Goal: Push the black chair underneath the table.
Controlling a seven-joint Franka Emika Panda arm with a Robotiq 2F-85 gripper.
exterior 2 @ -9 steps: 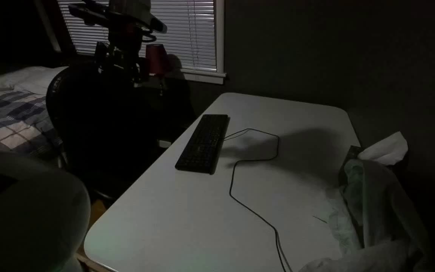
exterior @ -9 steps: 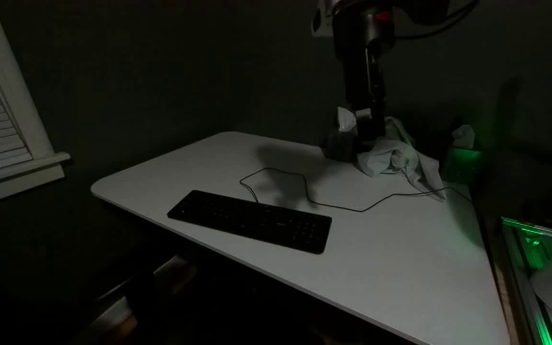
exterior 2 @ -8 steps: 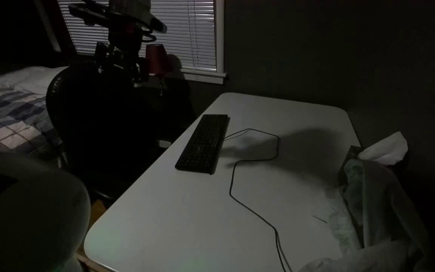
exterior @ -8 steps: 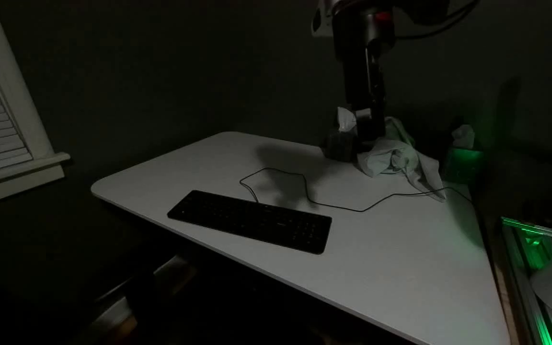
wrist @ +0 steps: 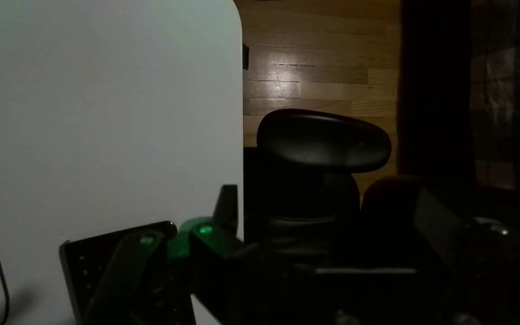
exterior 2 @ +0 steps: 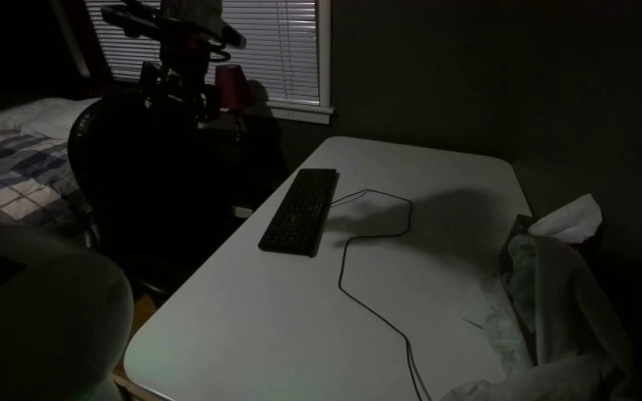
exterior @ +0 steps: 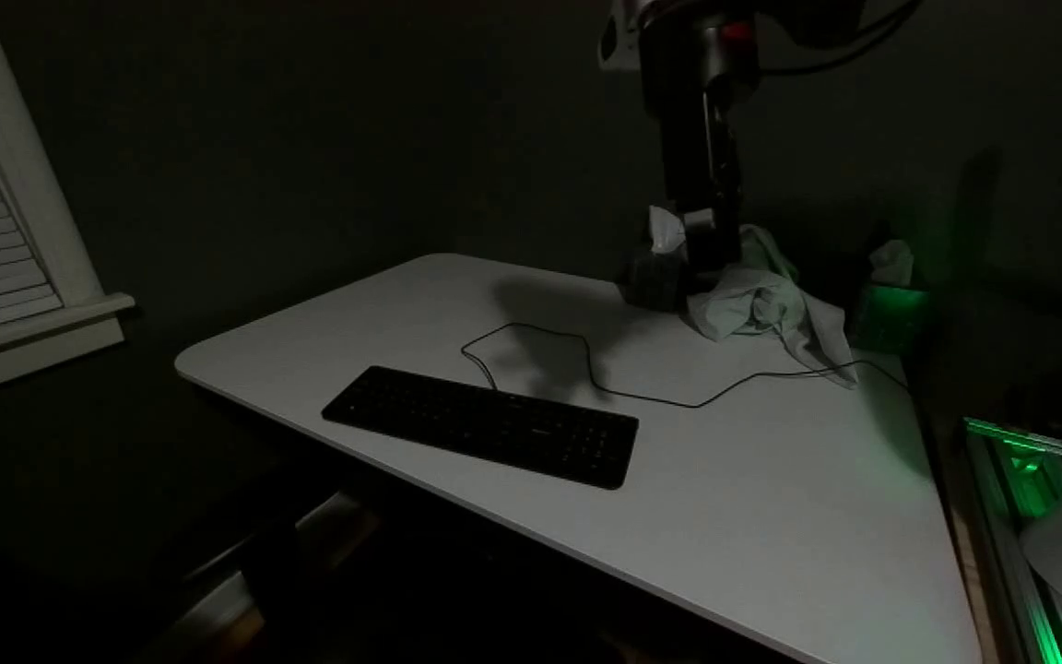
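Black office chair [exterior 2: 142,184] is standing at the long side of the white bench [exterior 2: 265,312], its rounded backrest [exterior 2: 126,150] rising outside the edge. Wrist view: one padded armrest [wrist: 323,140] is showing just beside that edge; how far the chair is reaching beneath, too dark to tell. The pincer [wrist: 327,198] is hanging above the chair, fingers [wrist: 227,207] standing wide apart; whether either is touching the backrest, cannot tell. Black keyboard [exterior 2: 301,214] is lying on the bench near the chair-side edge, its cable [exterior 2: 377,315] trailing across the top. Plaid bedding [exterior 2: 14,178] is showing behind the chair.
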